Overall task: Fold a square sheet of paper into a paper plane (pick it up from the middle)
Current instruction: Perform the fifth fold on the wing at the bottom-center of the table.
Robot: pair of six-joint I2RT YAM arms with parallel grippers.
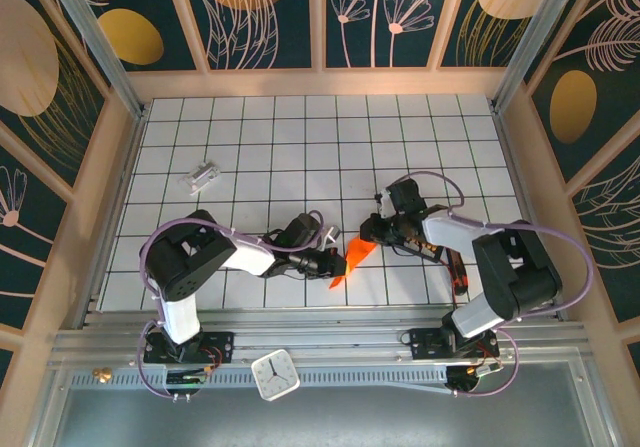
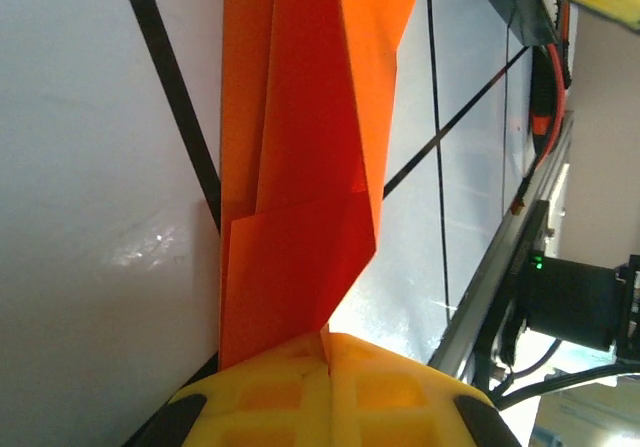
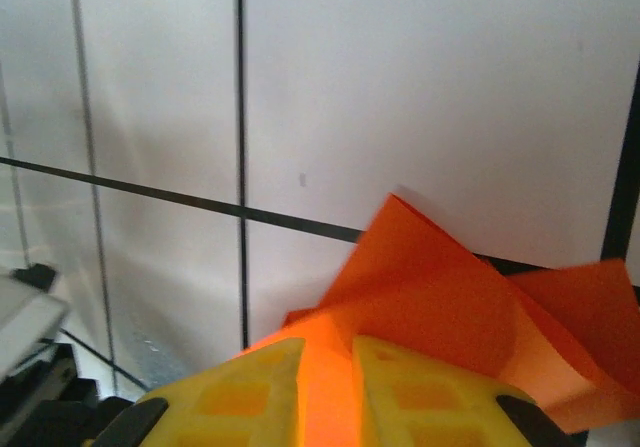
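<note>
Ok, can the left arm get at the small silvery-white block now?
Probably not yet: the tiles toward the small silvery-white block look free, but the left gripper is shut on the folded orange paper.

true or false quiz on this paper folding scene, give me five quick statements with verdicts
1. The left claw is shut on the folded orange paper. True.
2. The orange paper lies flat and unfolded on the table. False: it is creased into layers, with both claws at it.
3. A small silvery block sits on the far left tiles, apart from both claws. True.
4. The clock stands on the tiles beside the paper. False: it sits at the near edge, between the arm bases.
5. The orange paper runs in between the fingers of the right claw. True.
</note>
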